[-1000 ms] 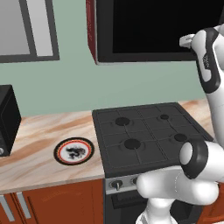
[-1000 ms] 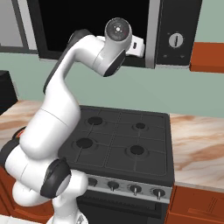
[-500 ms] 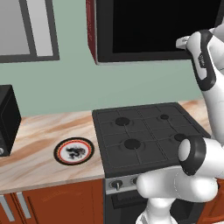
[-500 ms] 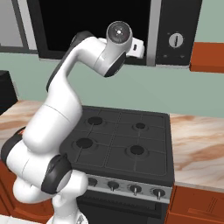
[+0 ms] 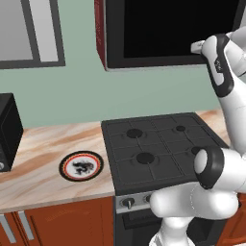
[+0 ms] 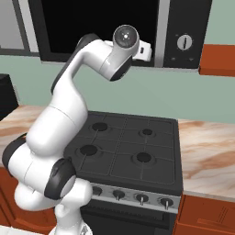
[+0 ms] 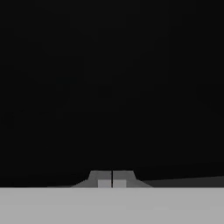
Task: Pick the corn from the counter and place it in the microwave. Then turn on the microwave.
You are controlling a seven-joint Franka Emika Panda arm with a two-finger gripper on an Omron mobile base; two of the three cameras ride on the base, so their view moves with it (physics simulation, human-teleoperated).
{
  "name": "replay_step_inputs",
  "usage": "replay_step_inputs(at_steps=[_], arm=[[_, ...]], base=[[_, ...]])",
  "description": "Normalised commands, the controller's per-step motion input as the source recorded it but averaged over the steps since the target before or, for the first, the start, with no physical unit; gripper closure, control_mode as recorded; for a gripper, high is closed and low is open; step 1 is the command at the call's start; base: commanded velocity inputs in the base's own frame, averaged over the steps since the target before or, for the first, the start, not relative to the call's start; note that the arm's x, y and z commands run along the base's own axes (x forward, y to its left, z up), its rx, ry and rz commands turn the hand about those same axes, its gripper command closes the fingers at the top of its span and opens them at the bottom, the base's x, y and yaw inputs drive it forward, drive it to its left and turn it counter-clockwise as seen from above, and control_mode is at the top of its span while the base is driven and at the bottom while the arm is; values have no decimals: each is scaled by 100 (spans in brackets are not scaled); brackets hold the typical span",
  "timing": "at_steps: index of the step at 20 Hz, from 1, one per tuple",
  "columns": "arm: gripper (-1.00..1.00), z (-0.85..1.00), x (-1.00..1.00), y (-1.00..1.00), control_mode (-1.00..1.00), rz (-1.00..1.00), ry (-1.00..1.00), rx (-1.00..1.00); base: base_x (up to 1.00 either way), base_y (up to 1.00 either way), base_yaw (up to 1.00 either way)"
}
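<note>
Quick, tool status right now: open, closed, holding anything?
Tool: closed, fingertips together, nothing between them, up against the wide black-fronted microwave.

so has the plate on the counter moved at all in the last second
No. The plate sits on the counter just left of the stovetop, same as before.

Setting: rendered home kitchen. Evidence: black four-burner gas stovetop [image 5: 156, 149] with knob row [image 6: 140, 197] on front panel; beige marble-look worktop [image 5: 43, 168] on both sides, over red-brown wooden cabinets [image 5: 62, 223]. Black-fronted microwave [image 5: 168, 29] mounted on pale green wall [image 5: 144, 91] above stove, dial [image 6: 184, 42] on its right panel. Round black-and-red-rimmed plate [image 5: 81, 166] on worktop. Small black box [image 5: 8, 129] at worktop's left end.
</note>
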Motion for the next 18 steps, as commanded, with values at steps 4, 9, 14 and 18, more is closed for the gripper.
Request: replay_step_inputs(at_steps=[4, 9, 14, 18], arm=[[100, -11, 18, 3, -100, 1, -2, 0], [100, -10, 20, 2, -100, 0, 0, 0], [100, -5, 15, 0, -100, 0, 0, 0], [100, 0, -1, 0, -100, 0, -3, 0]], base=[[0, 0, 0], [0, 0, 0], [0, 0, 0], [0, 0, 0]])
